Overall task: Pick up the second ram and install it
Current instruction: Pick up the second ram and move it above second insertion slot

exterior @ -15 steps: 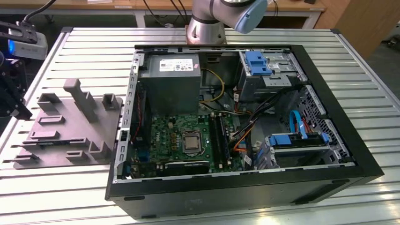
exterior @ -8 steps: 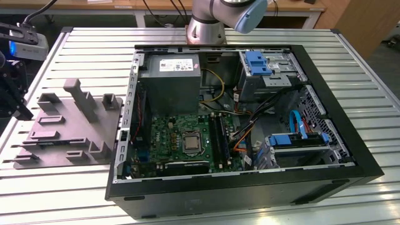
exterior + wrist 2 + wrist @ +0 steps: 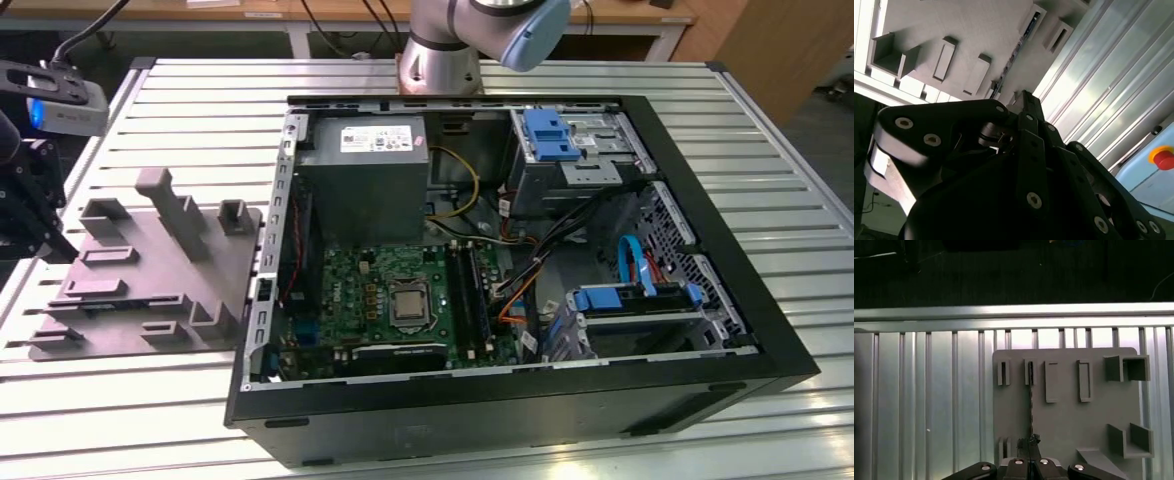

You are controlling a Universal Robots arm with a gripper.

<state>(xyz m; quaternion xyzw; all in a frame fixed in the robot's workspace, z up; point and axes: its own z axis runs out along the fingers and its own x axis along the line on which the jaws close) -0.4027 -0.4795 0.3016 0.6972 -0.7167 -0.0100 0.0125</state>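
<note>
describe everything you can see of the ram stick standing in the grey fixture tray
In the first wrist view the second ram is seen edge-on as a long, thin, dark strip, so its chips cannot be made out. It stands on its long edge in the grey fixture tray, with one end seated in a narrow slot and the other end in a second slot, with the shut gripper well above the tray. The gripper is not touching the ram. The second wrist view shows it as a thin dark line.
</note>
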